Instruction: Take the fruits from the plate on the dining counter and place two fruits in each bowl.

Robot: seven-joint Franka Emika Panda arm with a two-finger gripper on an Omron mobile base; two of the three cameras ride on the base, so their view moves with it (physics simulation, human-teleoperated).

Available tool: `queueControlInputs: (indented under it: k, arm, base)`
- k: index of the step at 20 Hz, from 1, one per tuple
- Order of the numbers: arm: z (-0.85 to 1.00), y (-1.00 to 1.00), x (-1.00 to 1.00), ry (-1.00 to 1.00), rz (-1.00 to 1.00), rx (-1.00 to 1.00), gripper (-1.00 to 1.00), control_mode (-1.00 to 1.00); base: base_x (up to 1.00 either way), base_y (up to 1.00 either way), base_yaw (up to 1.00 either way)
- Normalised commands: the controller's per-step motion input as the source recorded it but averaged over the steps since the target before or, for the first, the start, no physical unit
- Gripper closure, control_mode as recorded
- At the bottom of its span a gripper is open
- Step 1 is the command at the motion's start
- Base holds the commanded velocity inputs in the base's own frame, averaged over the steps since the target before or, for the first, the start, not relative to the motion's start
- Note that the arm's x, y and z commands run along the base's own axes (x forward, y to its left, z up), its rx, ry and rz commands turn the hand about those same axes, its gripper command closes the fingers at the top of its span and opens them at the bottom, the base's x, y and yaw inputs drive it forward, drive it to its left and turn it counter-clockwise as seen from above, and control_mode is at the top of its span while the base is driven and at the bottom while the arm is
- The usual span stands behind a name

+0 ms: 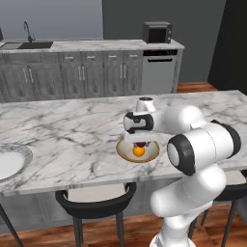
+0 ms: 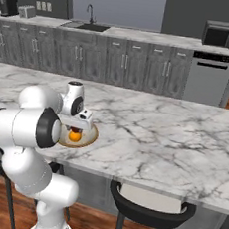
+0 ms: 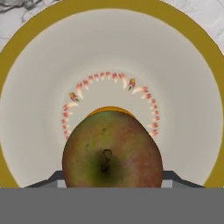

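Reddish-brown fruit (image 3: 112, 151), nearest the hand camera, is sitting clamped in the jaws of the gripper (image 1: 140, 143), hanging over the tan bowl (image 3: 39, 100) near the worktop's (image 1: 72, 130) front edge; an orange fruit (image 1: 139, 151) is lying inside.

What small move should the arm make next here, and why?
Probably open the hand and let the reddish-brown fruit drop. The hand is shut on that fruit and hangs right over the tan bowl, where one orange fruit already lies. Releasing here would likely give this bowl its second fruit.
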Motion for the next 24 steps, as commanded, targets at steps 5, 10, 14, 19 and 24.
queueControlInputs:
  k: [5,10,14,19,24]
  arm:
    - [0.00,0.00,0.00,0.00,0.00,0.00,-1.00,-1.00]
    - [0.00,0.00,0.00,0.00,0.00,0.00,-1.00,-1.00]
    - [0.01,0.00,-0.12,0.00,0.00,0.00,-1.00,-1.00]
    - [0.05,-0.01,-0.20,-0.02,0.00,0.01,-1.00,-1.00]
    - [0.24,-0.13,-0.05,-0.01,0.00,0.02,-1.00,-1.00]
  base:
    - [0.00,0.00,0.00]
    - [0.00,0.00,0.00]
    - [0.00,0.00,0.00]
    - [0.00,0.00,0.00]
    - [0.00,0.00,0.00]
